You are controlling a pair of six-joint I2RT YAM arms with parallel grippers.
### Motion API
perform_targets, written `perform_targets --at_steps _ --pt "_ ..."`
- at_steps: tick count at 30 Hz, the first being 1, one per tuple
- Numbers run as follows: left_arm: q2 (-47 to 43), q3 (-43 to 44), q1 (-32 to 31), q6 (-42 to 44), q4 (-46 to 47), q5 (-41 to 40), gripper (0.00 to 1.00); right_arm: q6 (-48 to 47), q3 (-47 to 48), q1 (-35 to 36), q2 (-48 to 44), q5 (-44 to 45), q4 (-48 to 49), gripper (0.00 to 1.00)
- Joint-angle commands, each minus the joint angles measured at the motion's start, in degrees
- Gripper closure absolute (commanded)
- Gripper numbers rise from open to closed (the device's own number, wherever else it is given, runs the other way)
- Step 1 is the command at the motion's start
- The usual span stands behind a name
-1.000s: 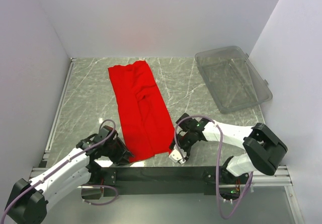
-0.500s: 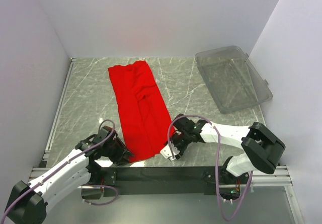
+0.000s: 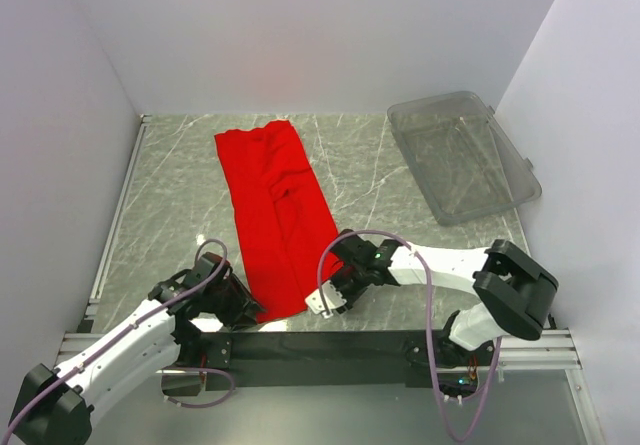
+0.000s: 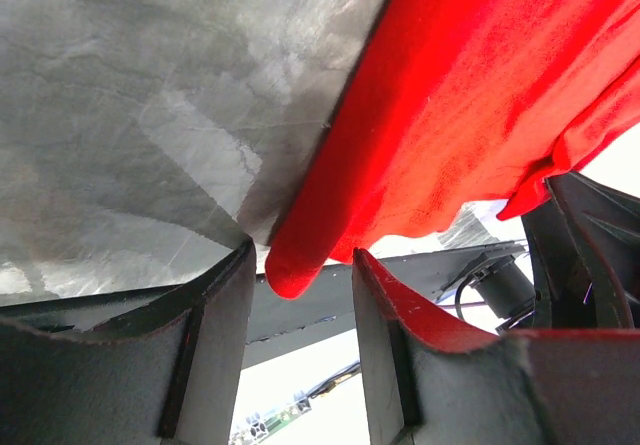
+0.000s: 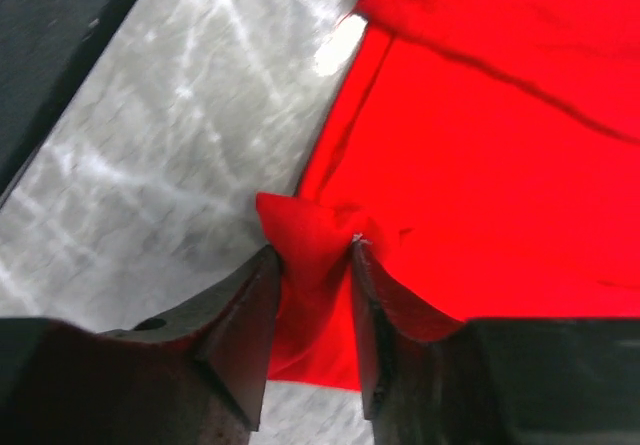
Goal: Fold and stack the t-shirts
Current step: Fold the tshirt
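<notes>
Red t-shirt (image 3: 275,205), top view: a long folded strip on the marble counter (image 3: 170,195), with a clear plastic bin (image 3: 465,155) at far right. Left wrist view: left claw (image 4: 300,260) part open around the shirt's near left corner. Right wrist view: right claw (image 5: 312,250) pinching the bunched near right corner.

Top camera looks down from the near side — wrist cameras sit close, sharing the t-shirt (image 3: 277,215).
</notes>
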Motion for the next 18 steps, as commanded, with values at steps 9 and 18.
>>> perform_targets --at_steps 9,18 --pt "-1.63 -1.96 -0.03 -1.26 1.02 -0.3 0.52 3.43 0.75 2.06 1.99 1.75 2.31 1.0" --pt "5.4 -1.17 -0.11 1.55 7.6 0.76 0.82 7.56 1.37 1.1 -0.2 -1.5 2.84 1.0"
